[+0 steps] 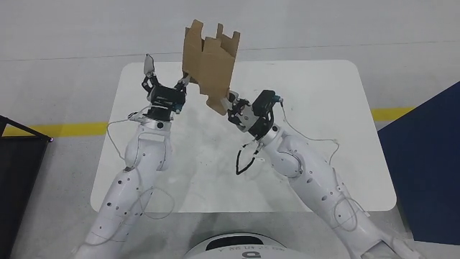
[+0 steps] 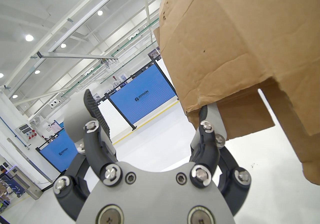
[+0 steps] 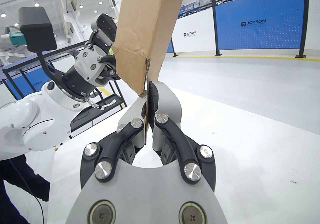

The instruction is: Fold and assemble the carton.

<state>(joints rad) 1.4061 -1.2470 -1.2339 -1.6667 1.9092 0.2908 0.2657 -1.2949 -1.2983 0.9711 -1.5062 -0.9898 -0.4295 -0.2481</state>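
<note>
My right pincer [image 3: 148, 100] is clamped tight on the bottom flap edge of the carton [image 1: 209, 63], holding it upright in the air above the far middle of the table [image 1: 323, 122]. My left pincer [image 2: 147, 107] is spread wide at the carton's left side: one fingertip [image 2: 203, 113] touches its lower corner, the other stands well clear.

Your top camera looks down on the table [image 1: 323, 101]. Both wrist cameras face upward, close under the carton [image 2: 225, 35].
</note>
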